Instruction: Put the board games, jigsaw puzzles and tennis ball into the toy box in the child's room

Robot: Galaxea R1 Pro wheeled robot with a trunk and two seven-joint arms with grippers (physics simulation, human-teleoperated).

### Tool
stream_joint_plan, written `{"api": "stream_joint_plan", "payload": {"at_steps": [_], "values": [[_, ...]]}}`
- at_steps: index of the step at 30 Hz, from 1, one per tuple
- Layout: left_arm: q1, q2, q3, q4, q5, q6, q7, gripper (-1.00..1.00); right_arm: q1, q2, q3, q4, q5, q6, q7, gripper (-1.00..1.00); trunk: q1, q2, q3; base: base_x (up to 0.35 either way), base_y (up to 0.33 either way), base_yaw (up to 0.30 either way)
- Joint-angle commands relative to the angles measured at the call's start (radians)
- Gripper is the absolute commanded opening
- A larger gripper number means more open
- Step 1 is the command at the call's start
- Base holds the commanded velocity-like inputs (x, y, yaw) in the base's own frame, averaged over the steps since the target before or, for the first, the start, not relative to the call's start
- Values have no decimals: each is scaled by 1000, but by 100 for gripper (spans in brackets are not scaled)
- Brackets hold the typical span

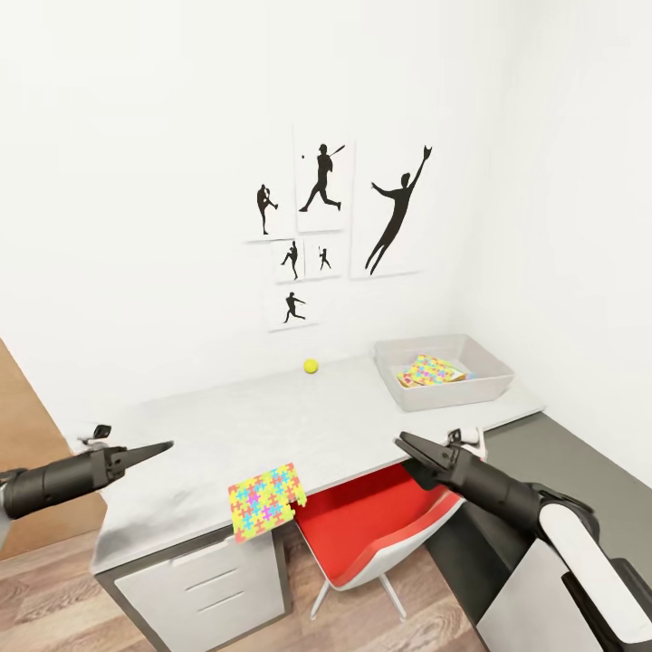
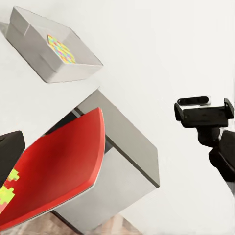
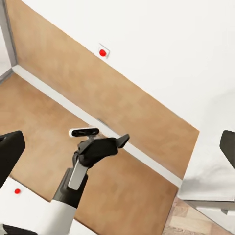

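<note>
One jigsaw puzzle (image 1: 265, 501) is lying at the table (image 1: 272, 426) front edge, overhanging it, between the open left gripper (image 1: 165, 445) and the empty, wide-open right gripper (image 1: 401, 442). Beyond them, the tennis ball (image 1: 311, 366) is sitting near the wall, and the toy box (image 1: 480, 385) is holding the other puzzle (image 1: 430, 370).

Head camera looks down over the table (image 1: 272, 417); wrist cameras face sideways, each catching the opposite arm.

Jigsaw puzzle (image 1: 264, 501) overhanging table (image 1: 272, 426) edge, another (image 1: 429, 370) in toy box (image 1: 489, 385), tennis ball (image 1: 311, 366) near wall
</note>
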Motion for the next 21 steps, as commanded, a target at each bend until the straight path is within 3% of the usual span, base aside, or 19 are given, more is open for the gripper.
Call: {"api": "stream_joint_plan", "payload": {"at_steps": [1,8,17,21], "values": [[-1,0,-17,4,0,20,2,100,-1,-2,-3,0,-5,5,20,100,1,-2,-2,0,0,0],[-4,0,-65,71,-3,74,81,100,0,-9,-15,0,-4,4,98,100,1,-2,-2,0,0,0],[-14,10,-64,252,-5,82,116,100,0,-7,-16,0,-4,-13,109,100,1,-2,2,0,0,0],[-15,10,-62,284,-5,82,118,100,1,-10,-16,0,-4,-40,111,100,1,-2,7,0,0,0]]}}
